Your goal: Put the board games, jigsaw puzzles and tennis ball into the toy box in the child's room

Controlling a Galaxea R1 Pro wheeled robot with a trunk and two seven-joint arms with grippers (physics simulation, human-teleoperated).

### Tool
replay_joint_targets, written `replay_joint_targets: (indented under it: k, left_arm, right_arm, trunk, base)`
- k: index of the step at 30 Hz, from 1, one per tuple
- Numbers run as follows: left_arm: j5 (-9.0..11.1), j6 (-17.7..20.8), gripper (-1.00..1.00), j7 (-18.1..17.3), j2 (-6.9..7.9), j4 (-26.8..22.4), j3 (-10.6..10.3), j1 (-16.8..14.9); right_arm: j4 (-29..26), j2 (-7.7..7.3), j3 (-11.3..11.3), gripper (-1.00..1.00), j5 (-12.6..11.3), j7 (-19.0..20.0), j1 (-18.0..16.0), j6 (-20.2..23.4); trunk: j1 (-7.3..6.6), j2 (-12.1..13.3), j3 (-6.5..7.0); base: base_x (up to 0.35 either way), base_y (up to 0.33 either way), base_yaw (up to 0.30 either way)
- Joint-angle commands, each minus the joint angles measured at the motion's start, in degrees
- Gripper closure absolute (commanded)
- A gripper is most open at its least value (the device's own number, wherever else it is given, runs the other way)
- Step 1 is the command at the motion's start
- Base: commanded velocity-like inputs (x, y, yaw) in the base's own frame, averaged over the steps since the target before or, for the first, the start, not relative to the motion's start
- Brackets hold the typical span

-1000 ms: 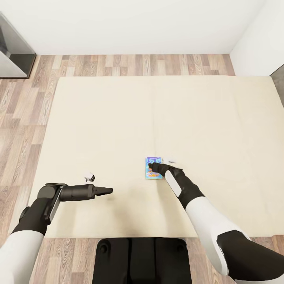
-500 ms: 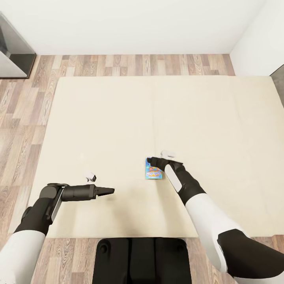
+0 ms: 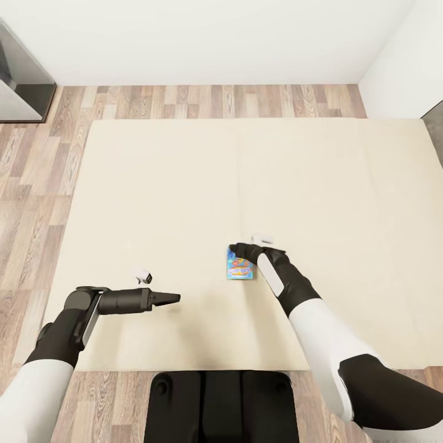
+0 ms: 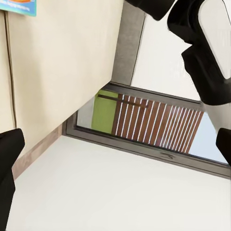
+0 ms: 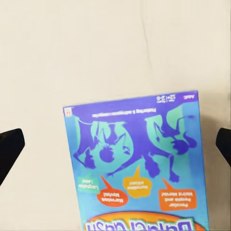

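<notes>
From the head, your right gripper hangs over the far end of the small blue game lying flat on the bed; your left gripper is wide open, holding nothing. From the right wrist, your fingers stand spread wide around the game

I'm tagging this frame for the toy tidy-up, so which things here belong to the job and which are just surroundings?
Belongs to the job:
- small blue board game, lying flat on the bed
- right gripper, open above the game
- left gripper, off to the side

Just surroundings:
- wood-plank floor
- white wall
- window
</notes>
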Motion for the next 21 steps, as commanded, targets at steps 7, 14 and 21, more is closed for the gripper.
replay_joint_targets:
  k: [7, 14, 21]
  left_arm:
    - [-0.28, 0.60, -1.00, -0.34, 0.09, -0.02, -0.03, -0.02]
    - [-0.28, 0.58, -1.00, -0.34, 0.31, -0.02, -0.16, -0.02]
    - [-0.28, 0.58, -1.00, -0.34, 0.34, -0.03, -0.17, -0.02]
  right_arm:
    - [-0.68, -0.23, -0.18, -1.00, -0.49, -0.59, -2.29, 0.84]
    - [-0.88, -0.73, -0.15, -1.00, -0.50, -0.61, -2.26, 1.34]
    - [-0.90, -0.72, -0.15, -1.00, -0.50, -0.61, -2.22, 1.47]
  trunk:
    - [0.03, -0.09, -0.06]
    - [0.03, -0.09, -0.06]
    - [0.03, -0.09, -0.06]
  base:
    - [0.000, 0.000, 0.000]
    - [0.000, 0.000, 0.000]
    - [0.000, 0.000, 0.000]
